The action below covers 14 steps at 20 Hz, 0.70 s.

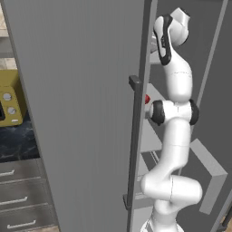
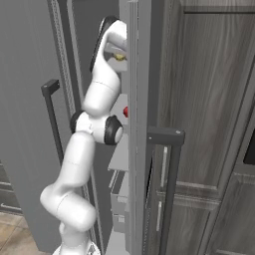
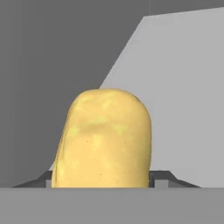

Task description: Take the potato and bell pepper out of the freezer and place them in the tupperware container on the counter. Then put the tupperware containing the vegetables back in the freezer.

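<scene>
Arm (image 1: 174,86) upright into freezer (image 1: 81,113), apparently gripping potato (image 3: 104,140).

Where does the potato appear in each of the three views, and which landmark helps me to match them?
Left base view: I cannot make it out; the arm's top stands there.
Right base view: the potato is a yellow bit near the top, beside the arm's upper end.
Hand view: lower centre, between the jaws.
Landmark: the red bell pepper, lower down in both base views.
</scene>
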Tool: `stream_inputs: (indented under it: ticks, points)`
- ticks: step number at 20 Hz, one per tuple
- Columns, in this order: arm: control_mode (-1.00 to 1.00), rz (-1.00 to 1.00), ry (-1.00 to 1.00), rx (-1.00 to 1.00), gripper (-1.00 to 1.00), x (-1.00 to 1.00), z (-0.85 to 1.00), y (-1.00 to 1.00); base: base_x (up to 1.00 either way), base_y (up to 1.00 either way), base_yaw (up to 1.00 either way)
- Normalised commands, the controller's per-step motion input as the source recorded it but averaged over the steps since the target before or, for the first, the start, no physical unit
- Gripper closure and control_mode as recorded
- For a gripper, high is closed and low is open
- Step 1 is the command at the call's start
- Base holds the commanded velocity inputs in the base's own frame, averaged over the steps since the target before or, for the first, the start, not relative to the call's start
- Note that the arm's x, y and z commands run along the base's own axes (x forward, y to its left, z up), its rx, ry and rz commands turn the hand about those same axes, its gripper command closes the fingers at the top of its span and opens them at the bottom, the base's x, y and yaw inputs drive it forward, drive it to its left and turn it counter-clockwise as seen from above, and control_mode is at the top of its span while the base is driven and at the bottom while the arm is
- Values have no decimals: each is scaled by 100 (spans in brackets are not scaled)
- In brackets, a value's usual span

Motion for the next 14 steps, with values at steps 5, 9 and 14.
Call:
stream_inputs:
  ticks: [5, 9, 14]
  points:
    - [-100, -21, -18, -3, 100, -74, -25, 31, 0, 0, 0]
    - [-100, -26, -13, -1, 100, -76, -41, 4, 0, 0, 0]
    - [-100, -28, -5, 0, 100, -65, -45, 0, 0, 0, 0]
